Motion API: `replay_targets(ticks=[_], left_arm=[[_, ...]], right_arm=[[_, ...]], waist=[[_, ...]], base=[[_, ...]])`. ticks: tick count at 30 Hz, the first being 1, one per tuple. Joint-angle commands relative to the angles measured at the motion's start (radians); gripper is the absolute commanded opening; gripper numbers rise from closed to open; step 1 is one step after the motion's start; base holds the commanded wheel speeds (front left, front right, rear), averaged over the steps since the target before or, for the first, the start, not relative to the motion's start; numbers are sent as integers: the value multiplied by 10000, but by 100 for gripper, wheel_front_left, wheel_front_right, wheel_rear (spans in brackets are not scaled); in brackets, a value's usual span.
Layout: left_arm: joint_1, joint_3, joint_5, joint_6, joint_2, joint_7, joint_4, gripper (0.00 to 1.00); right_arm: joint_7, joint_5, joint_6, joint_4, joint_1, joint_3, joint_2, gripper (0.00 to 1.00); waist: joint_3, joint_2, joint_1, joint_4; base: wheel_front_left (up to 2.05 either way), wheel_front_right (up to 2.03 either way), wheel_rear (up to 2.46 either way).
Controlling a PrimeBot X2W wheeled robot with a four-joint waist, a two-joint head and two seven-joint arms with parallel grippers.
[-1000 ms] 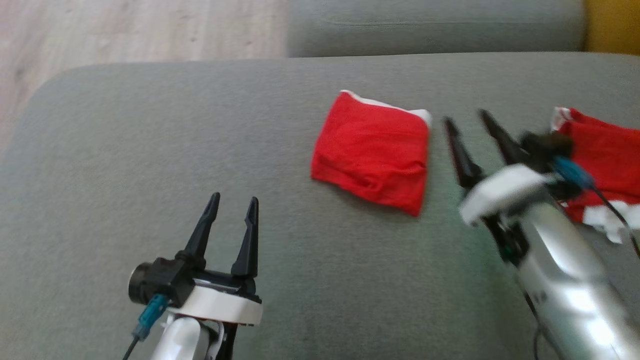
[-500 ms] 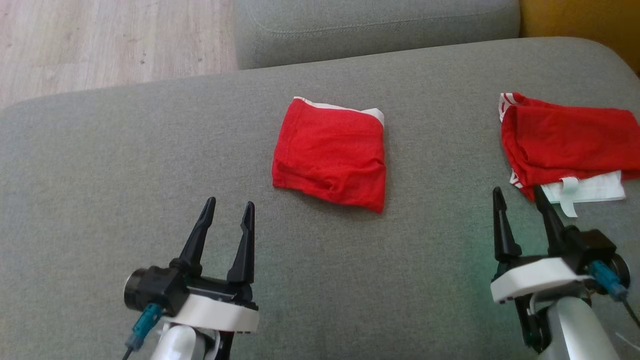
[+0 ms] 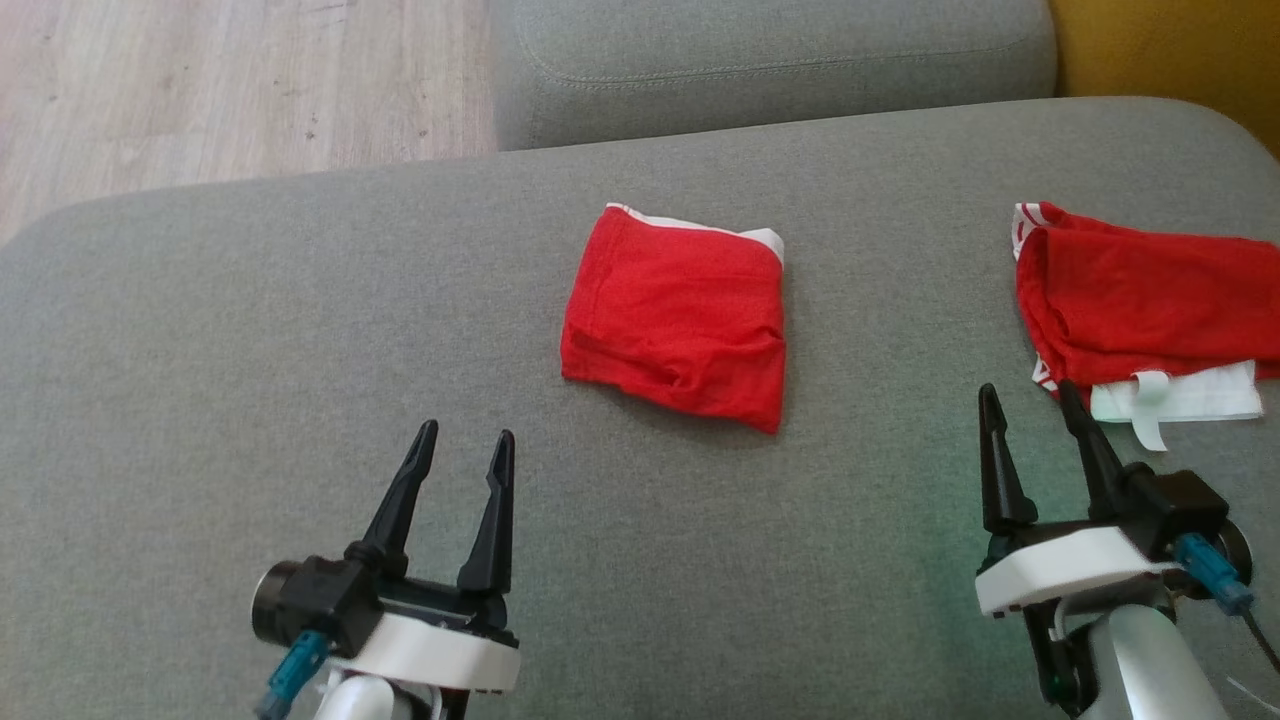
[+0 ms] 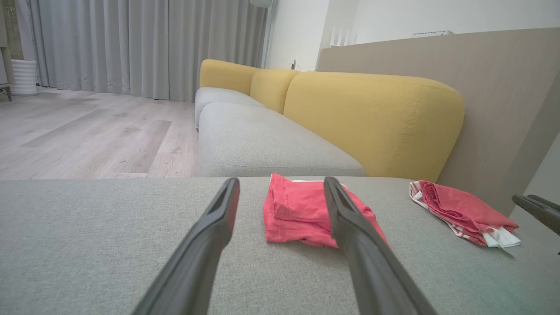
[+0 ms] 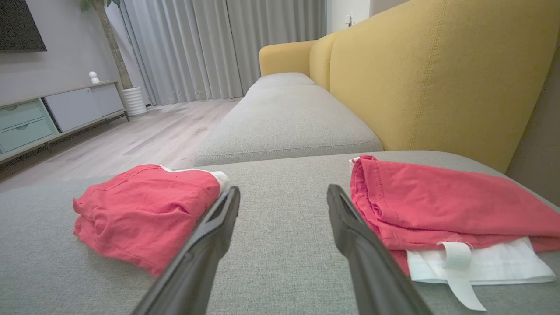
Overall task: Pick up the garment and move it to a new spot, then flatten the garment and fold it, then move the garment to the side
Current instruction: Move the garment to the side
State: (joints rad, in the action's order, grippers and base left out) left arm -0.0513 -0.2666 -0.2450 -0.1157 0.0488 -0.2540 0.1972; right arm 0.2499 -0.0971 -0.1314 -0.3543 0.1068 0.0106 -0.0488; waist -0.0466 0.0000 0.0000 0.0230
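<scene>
Both your grippers are empty, with the jaws spread wide. In the head view the left gripper (image 3: 468, 432) hovers at 7 o'clock and the right gripper (image 3: 1028, 390) at 4 o'clock, each over the grey woven sofa cushion (image 3: 250, 330). The folded red fabric garment (image 3: 675, 320), a squarish packet with a white edge on its far side, lies mid-cushion. That puts it at 1 o'clock from your left gripper and 10 o'clock from your right. I judge the folding done and the move to the side not yet made.

Watch your right side. A second red garment (image 3: 1140, 300), looser and with a white strip (image 3: 1150, 420) trailing out, lies at 1 o'clock from the right gripper, just beside its fingertips. A small forward drift could snag that strip and drag the pile.

The packet itself is soft and layered. If you pinch only the top layer it will likely peel open, and a lift from one corner may let it sag and unfold. Get a finger under every layer.

The head view gives you the outlines and the gap between the two garments. The left wrist view adds the packet's stacked, puffed near edge. The right wrist view shows the strip curling off a white panel beside the right-hand finger, with the yellow upholstered backrest (image 5: 437, 78) close behind.
</scene>
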Motion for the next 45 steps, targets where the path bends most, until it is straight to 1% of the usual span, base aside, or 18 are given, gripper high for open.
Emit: replay_targets(ticks=[1,5,9,11,13,18,24,28,31,35,37,39,40,41,42,43,44,45], left_arm=[[-277,263,92,-39,14,-78,-369,100],[-295,184,103,-52,14,-78,-416,100],[-467,13,108,-67,14,-78,-398,100],[-570,-63,94,-75,14,-78,-363,100],[-677,-140,75,-80,14,-78,-314,100],[-980,-431,17,-93,14,-78,-210,100],[-1288,-794,-66,-103,14,-78,-50,100],[-1370,-881,-153,-65,14,-78,29,100],[-1370,-947,-212,-43,14,-78,67,100],[-1352,-1044,-329,28,14,-78,68,100],[-1335,-1078,-364,65,14,-78,58,100],[-1312,-1094,-382,91,14,-78,55,100],[-1312,-1094,-382,91,14,-78,55,100],[-1305,-1093,-384,98,14,-78,65,100],[-1305,-1093,-384,98,14,-78,65,100],[-1320,-1088,-385,101,14,-78,71,100],[-1341,-1086,-388,103,14,-78,71,100],[-1363,-1088,-391,104,14,-78,64,100]], right_arm=[[118,-12,7,345,59,-237,-16,100],[118,45,7,324,55,-212,-15,100],[118,301,7,144,307,-317,-15,100],[106,423,7,-85,581,-451,-15,100],[26,266,7,-334,955,-616,-15,100],[-638,-162,7,-1328,2154,-1163,-15,100],[-1543,-1221,7,-3089,3674,-1128,-15,100],[-2142,-2353,7,-4505,4464,-877,-15,100],[-2486,-3202,7,-5502,4965,-899,-15,100],[-2644,-4213,7,-6540,5546,-1196,-15,100],[-2656,-4647,7,-6888,5784,-1539,-15,100],[-2610,-4830,7,-7246,5963,-1938,-15,100],[-2610,-4830,7,-7246,5963,-1938,-15,100],[-2556,-4844,7,-7671,6122,-2281,-15,96],[-2556,-4844,7,-7671,6122,-2281,-15,96],[-2524,-4801,7,-7915,6208,-2409,-15,23],[-2455,-4679,7,-8141,6306,-2561,-15,0],[-2373,-4527,7,-8351,6406,-2709,-15,0]], waist=[[-6,0,0,-11],[-103,0,0,-115],[-405,0,0,-358],[-600,0,0,-512],[-813,0,0,-688],[-1330,0,0,-1212],[-1694,0,0,-1927],[-1747,0,0,-2302],[-1736,0,0,-2495],[-1703,0,0,-2640],[-1697,0,0,-2657],[-1678,0,0,-2642],[-1678,0,0,-2642],[-1665,0,0,-2610],[-1665,0,0,-2610],[-1664,0,0,-2591],[-1663,0,0,-2572],[-1664,0,0,-2552]], base=[[0,0,0],[0,0,0],[0,0,0],[0,0,0],[0,0,0],[0,0,0],[0,0,0],[0,0,0],[0,0,0],[0,0,0],[0,0,0],[0,0,0],[0,0,0],[0,0,0],[0,0,0],[0,0,0],[0,0,0],[0,0,0]])
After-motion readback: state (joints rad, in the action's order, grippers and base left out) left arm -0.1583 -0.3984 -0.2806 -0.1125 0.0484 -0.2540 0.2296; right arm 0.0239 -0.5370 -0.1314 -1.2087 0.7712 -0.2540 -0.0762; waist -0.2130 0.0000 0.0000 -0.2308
